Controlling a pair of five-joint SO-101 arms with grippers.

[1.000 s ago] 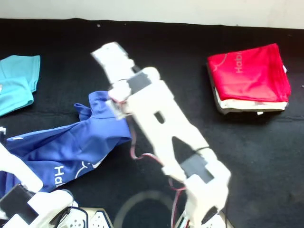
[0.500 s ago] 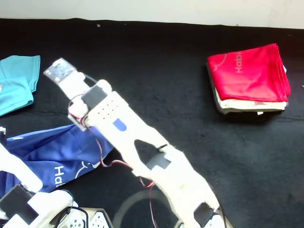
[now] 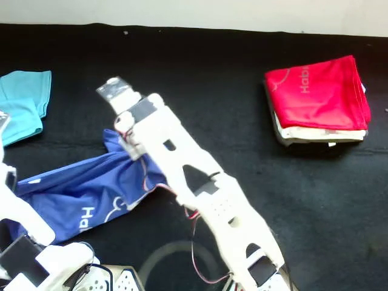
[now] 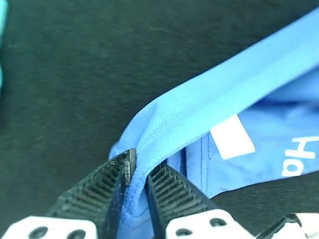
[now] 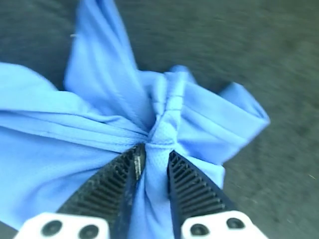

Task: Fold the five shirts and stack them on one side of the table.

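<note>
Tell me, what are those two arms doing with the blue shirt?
Left gripper shut on blue shirt edge. Right gripper shut on its bunched far end. Shirt strung between them, unfolded. Folded stack and teal shirt lie apart.

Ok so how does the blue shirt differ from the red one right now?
The blue shirt is unfolded and bunched; the red shirt is folded into a neat rectangle. The blue one is pinched by the left gripper and the right gripper; nothing grips the red one. The red one tops a folded white shirt; the blue one is on no stack. Both carry pale lettering.
</note>
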